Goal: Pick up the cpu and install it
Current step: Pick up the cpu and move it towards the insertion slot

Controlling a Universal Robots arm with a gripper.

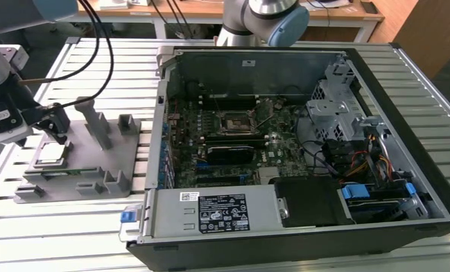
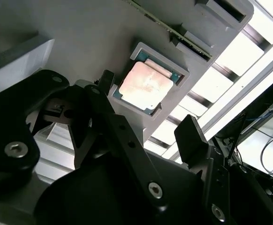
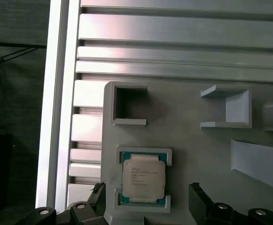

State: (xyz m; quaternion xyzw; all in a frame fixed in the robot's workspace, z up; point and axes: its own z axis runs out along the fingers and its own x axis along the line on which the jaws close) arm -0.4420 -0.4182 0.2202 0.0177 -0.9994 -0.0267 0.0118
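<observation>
One cpu (image 3: pixel 143 177) sits recessed in the grey fixture (image 3: pixel 197 150); gripper (image 3: pixel 146 186) spread wide above it.

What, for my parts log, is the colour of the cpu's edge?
Greenish teal on the cpu, around its silver-grey top; clearest in the first wrist view.

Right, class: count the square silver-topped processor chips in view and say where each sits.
1. The flat square silver-topped cpu lies in a recess of the grey plastic fixture plate, with the gripper over it, jaws open either side. The case's motherboard socket is too small to judge.
</observation>
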